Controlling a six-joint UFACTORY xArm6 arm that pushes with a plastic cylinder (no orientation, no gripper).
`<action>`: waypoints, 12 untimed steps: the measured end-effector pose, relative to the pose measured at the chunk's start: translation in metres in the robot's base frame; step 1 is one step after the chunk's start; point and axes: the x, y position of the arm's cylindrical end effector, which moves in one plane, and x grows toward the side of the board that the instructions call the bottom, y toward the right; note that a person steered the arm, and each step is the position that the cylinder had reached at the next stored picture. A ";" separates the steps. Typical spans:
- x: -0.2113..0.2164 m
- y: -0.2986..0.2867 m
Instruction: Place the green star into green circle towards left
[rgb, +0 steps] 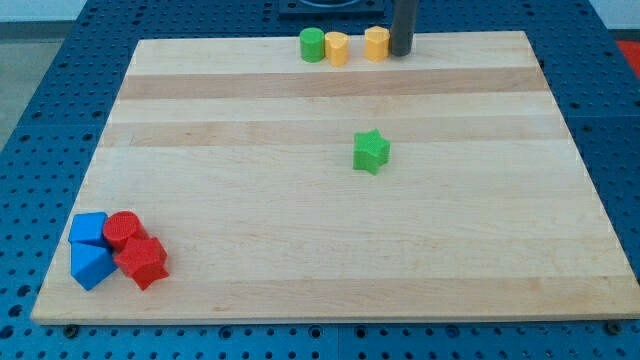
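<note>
The green star (371, 151) lies on the wooden board (300, 270), a little right of the middle. The green circle block (312, 44) stands at the board's top edge, up and to the left of the star. My tip (401, 52) is at the top edge, right beside the right-hand yellow block (376, 43), far above the star and slightly to its right.
A second yellow block (338, 47) sits between the green circle and the other yellow block. At the bottom left corner lie a blue cube (88, 228), a blue block (90, 265), a red cylinder (123, 229) and a red star (141, 262).
</note>
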 end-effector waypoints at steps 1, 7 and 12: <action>0.000 -0.011; 0.211 0.034; 0.231 -0.001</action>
